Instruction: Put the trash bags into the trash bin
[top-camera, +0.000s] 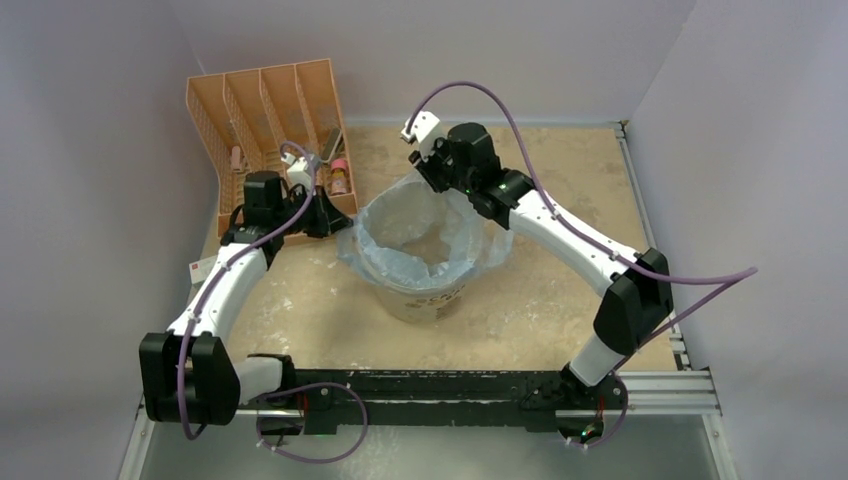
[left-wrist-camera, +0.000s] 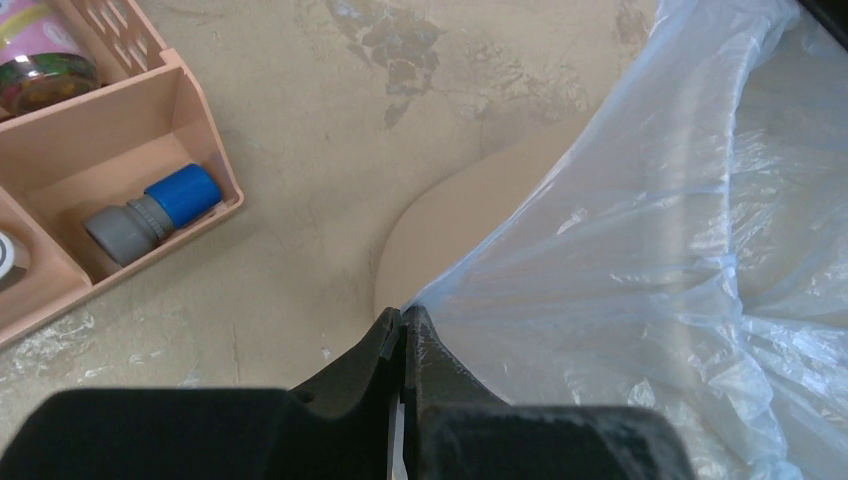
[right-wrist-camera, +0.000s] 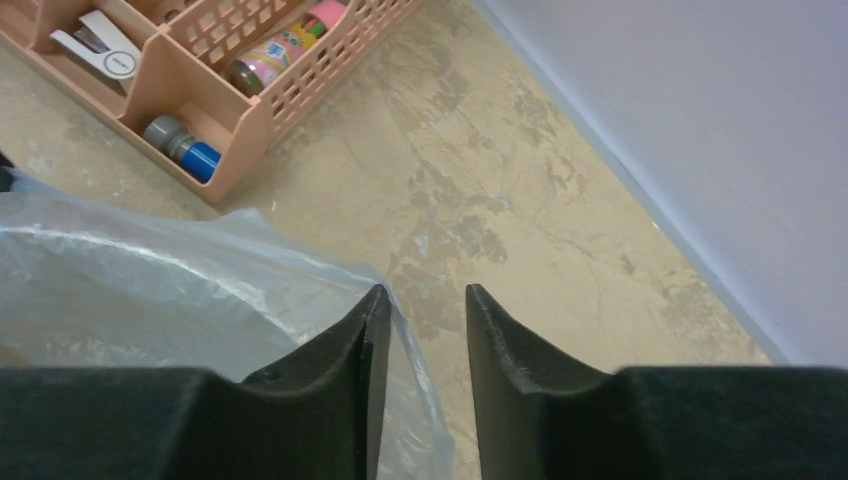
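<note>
The cream-beige trash bin (top-camera: 425, 300) stands mid-table with the thin light-blue trash bag (top-camera: 395, 230) spread inside it and folded over its rim. At the bin's left side my left gripper (top-camera: 333, 220) is shut on the bag's edge. In the left wrist view its tips (left-wrist-camera: 403, 316) pinch the plastic (left-wrist-camera: 640, 280) just outside the bin's wall (left-wrist-camera: 450, 215). My right gripper (top-camera: 428, 180) hangs over the far rim. It (right-wrist-camera: 425, 295) stands open. The bag's edge (right-wrist-camera: 150, 280) lies loose against its left finger (right-wrist-camera: 365, 330), and nothing is pinched.
An orange slotted rack (top-camera: 265, 110) stands at the back left, close behind my left arm, holding small bottles (right-wrist-camera: 182, 147) and a stapler (right-wrist-camera: 100, 45). White walls close off the back and both sides. A metal rail (top-camera: 660, 385) runs along the near edge.
</note>
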